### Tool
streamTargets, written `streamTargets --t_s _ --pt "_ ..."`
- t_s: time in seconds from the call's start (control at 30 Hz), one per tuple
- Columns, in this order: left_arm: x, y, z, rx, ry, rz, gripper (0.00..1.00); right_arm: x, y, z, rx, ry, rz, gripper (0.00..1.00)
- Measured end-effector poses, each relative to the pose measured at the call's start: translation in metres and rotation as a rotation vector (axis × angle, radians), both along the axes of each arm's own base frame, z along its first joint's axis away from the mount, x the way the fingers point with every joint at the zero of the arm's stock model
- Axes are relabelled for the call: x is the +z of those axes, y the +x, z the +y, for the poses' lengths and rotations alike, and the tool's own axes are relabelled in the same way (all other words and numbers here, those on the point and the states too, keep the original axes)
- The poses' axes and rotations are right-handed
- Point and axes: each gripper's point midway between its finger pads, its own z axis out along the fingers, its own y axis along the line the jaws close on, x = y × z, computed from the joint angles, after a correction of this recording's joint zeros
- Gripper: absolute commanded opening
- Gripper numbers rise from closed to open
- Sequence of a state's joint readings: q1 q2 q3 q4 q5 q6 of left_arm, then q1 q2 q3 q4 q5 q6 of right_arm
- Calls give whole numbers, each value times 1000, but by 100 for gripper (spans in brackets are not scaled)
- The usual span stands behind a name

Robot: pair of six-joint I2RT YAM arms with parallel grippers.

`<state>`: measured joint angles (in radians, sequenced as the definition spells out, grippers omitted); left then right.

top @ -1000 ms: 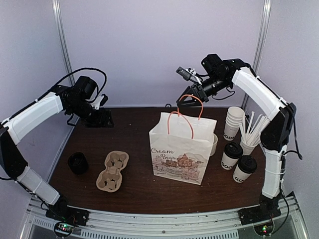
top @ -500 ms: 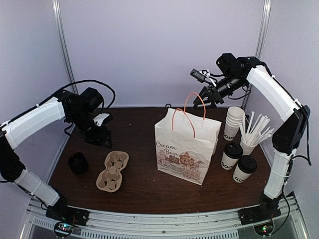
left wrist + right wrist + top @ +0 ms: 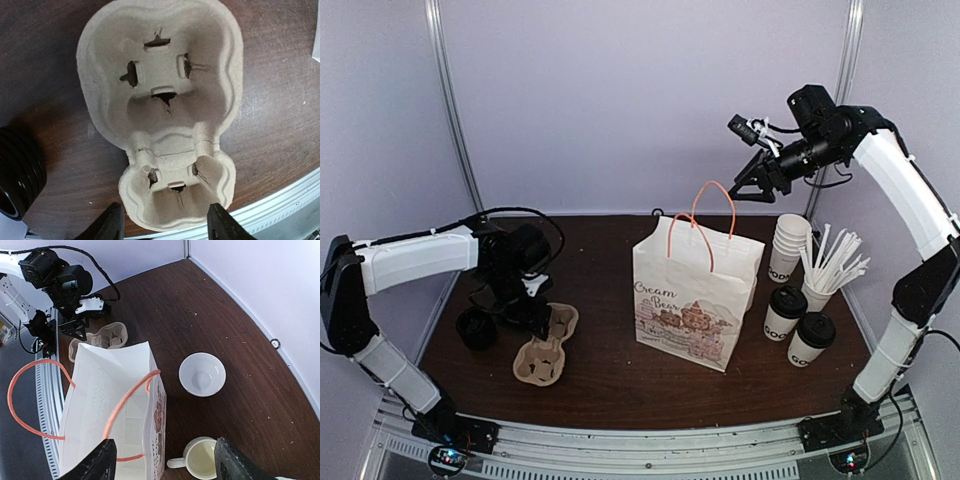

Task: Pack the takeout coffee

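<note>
In the top view, the two black-lidded white paper cups (image 3: 786, 312) are standing on the table right of the white paper bag (image 3: 695, 300); at the left wrist, the left end effector (image 3: 165, 226) is hovering, fingers apart, over the beige pulp cup carrier (image 3: 160, 100) and should be squaring up on its rim before closing; at the right wrist, the right end effector (image 3: 165, 462) is hanging spread and empty above the bag.

Dark brown wood-grain table (image 3: 610, 385), smooth with a low sheen, speckled with pale crumbs. Moulded beige pulp for the cup carrier (image 3: 160, 100), matt and fibrous, ragged at the punched slots. White paper bag (image 3: 692, 300), matt, lightly creased, printed on the front. Matt white paper for the takeout coffee cups (image 3: 782, 320), under black plastic lids of slight gloss. Glossy white ceramic for bowl (image 3: 202, 374) and mug (image 3: 199, 460). Ribbed black stack (image 3: 17, 175), plastic by the look. Smooth white plastic arm shells (image 3: 415, 258), faintly shiny.
</note>
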<state>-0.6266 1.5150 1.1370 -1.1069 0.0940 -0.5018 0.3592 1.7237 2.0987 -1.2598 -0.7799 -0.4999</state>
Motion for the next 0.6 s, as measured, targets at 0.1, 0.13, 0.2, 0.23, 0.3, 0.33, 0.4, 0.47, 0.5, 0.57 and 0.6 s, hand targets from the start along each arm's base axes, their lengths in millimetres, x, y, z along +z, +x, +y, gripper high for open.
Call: streamTargets --t_s 0.1,0.13,0.2,0.23,0.3,0.33,0.4,0.47,0.5,0.57,0.6 --pt "-12 -2 0 13 5 22 59 11 -4 -8 -32 -18 -49 71" --pt "-15 -1 -2 15 0 25 60 12 -4 -10 -38 -23 -57 71" --pt "-20 2 -7 19 -10 24 61 9 -4 -13 -50 -38 -57 71" --pt "-22 3 -8 20 -12 24 61 5 -3 -14 -55 -46 -51 71" --pt "-27 5 -12 23 -14 28 60 -2 -2 -15 -60 -60 -35 71" --pt "-29 6 -13 22 -12 32 60 -6 -2 -15 -63 -66 -26 71" --pt "-34 7 -14 22 -10 36 59 -9 -1 -16 -68 -72 -19 71" --pt "-38 7 -15 24 -5 44 58 -9 -1 -16 -69 -72 -22 71" --pt "-39 7 -16 25 -3 47 57 -9 0 -16 -69 -71 -24 71" --pt "-41 8 -17 27 -1 50 56 -9 0 -16 -69 -71 -25 71" --pt "-42 8 -17 27 -2 49 56 -9 0 -16 -69 -71 -25 71"
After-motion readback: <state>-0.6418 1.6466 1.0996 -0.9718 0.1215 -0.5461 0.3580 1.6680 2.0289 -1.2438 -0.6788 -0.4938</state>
